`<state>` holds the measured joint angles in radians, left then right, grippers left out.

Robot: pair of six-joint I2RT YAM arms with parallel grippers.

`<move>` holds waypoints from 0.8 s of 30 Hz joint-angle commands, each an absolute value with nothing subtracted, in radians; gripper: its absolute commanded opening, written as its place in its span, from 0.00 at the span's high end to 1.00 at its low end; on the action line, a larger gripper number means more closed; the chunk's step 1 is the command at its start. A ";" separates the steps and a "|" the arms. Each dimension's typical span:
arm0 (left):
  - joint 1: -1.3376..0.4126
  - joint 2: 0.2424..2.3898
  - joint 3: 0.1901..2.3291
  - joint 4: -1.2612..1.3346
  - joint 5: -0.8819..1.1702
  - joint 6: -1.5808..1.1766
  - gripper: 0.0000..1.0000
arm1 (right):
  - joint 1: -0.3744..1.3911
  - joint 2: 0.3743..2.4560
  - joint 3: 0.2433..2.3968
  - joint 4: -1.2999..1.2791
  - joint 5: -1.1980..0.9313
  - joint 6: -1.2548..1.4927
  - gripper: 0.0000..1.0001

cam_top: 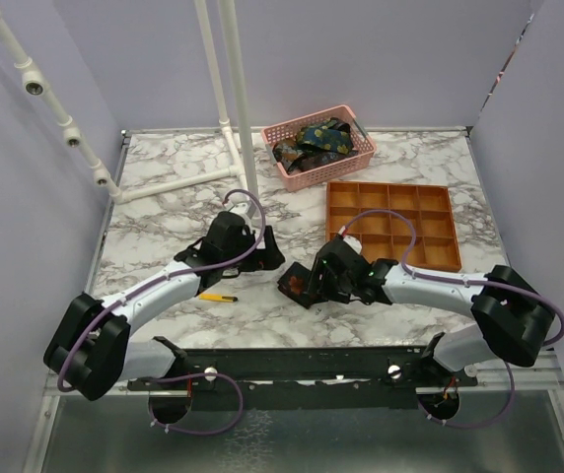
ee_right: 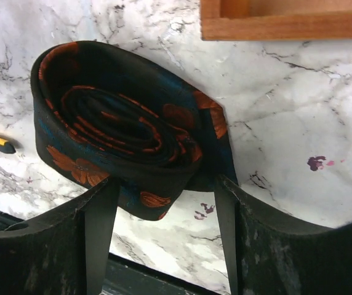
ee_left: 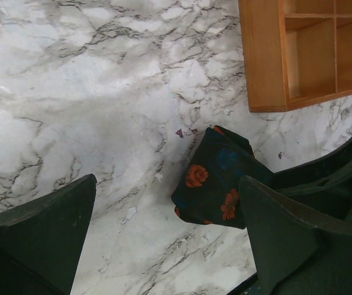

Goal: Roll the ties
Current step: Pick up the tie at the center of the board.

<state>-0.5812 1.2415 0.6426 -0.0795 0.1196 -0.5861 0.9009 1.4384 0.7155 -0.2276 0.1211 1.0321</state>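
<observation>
Grip first: closing the right gripper around the rolled tie, its fingers still apart at the roll's near end, and seeing the spiral of dark fabric and orange flowers facing the wrist camera. Seeing that roll lie near the middle of the marble table, just near of the orange compartment tray and apart from it. Hovering with the left gripper just left and slightly far of the roll, spreading its fingers wide apart and gripping nothing, looking down past them at the roll's patterned side and a corner of the tray; not being able to tell whether touching the fabric with the right-hand finger. Seeing more ties heaped loosely in the pink basket at the far side of the table, just far of the tray and right of the white pipe frame. Noticing a small yellow-and-black tool lying on the marble near and left of the roll, beside the left arm.
</observation>
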 commanded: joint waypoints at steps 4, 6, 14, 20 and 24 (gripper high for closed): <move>-0.572 1.338 0.637 0.072 0.317 -0.551 0.01 | 0.886 1.408 0.654 -0.173 0.131 1.052 0.37; -0.572 1.372 0.638 0.097 0.353 -0.552 0.01 | 0.882 1.405 0.639 -0.153 0.126 1.051 0.37; -0.571 1.505 0.665 0.143 0.524 -0.495 0.01 | 0.865 1.364 0.534 -0.056 0.104 1.045 0.38; -0.572 1.585 0.709 0.133 0.579 -0.438 0.01 | 0.859 1.355 0.471 0.014 0.081 1.031 0.42; -0.572 1.632 0.755 0.130 0.637 -0.416 0.01 | 0.859 1.356 0.456 0.042 0.069 1.018 0.43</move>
<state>-0.5770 1.5871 0.7059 0.1272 0.5411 -0.4744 0.8642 1.3460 0.4969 0.0528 0.0795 1.0462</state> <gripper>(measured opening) 0.989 0.576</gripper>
